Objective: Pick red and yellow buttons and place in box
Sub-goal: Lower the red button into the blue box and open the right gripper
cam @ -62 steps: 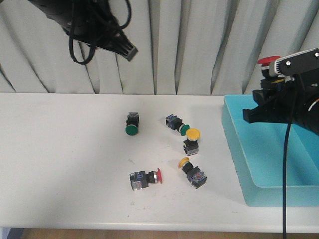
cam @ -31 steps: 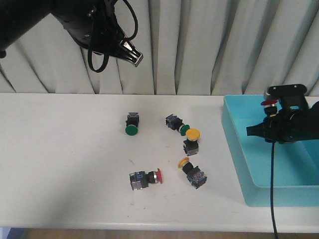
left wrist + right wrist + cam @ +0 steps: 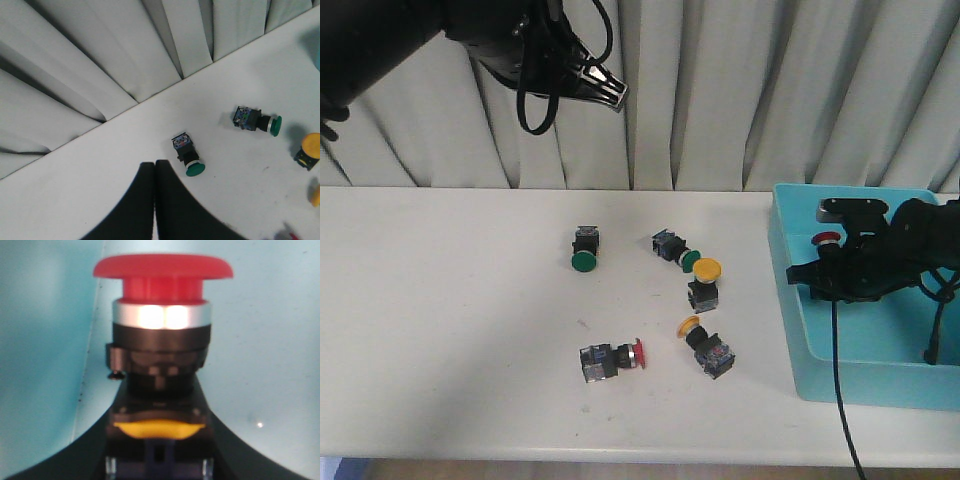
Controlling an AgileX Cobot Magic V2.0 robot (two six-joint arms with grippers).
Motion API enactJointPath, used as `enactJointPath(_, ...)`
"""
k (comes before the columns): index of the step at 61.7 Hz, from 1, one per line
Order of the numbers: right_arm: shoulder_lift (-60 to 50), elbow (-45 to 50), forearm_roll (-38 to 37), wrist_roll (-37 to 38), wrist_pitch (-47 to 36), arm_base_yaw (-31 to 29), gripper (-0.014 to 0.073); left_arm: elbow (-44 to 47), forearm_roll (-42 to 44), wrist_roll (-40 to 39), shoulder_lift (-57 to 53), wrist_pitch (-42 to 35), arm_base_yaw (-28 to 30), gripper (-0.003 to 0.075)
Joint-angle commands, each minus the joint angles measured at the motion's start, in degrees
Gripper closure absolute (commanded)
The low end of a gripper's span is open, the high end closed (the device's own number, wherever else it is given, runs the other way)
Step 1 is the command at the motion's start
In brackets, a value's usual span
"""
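the right gripper point(image 3: 827, 262) is clamped on a red button point(image 3: 827, 239) inside the blue box point(image 3: 798, 330); the left gripper point(image 3: 154, 172), fingers pressed together, holds nothing.

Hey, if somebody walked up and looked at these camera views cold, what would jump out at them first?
Probably the red button filling the right wrist view, clamped in the right gripper low over the turquoise box at the table's right end. Next, the scatter of buttons mid-table: two yellow-capped, one red-capped and two green-capped. The left gripper hangs high before the curtain, fingers together.
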Motion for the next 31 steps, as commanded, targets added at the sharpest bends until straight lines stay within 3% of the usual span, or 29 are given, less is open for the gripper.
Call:
enactJointPath(1,-1.0,-2.5,-0.4,-2.6,1.3,-0.3,0.0255,-1.3,1.8,-1.2,-2.7,-3.2,0.0,0.0727)
enactJointPath(13,-1.6,-4.9,-0.4,-2.9,4.0,-0.3,0.0101,-1.3,1.8,-1.2,-2.7,-2.8,0.0,0.0727)
enactJointPath(25,-4.5,-5.9,-0.6,-2.9,6.0,-0.3,0.0084,-1.3,1.8,-1.2,-2.7,-4.1,0.0,0.0709)
enactJointPath(26,-13.8,-5.9,-0.8,-2.9,8.3,-0.3,0.0084,-1.5,0.5,-1.2,-2.7,-10.2,0.0,0.057)
enactJointPath(31,-17.2,-5.9,-0.8,-2.9,9.8,-0.3,0.0084,-1.5,-2.1,-1.3,-2.6,-12.5,0.0,0.0491)
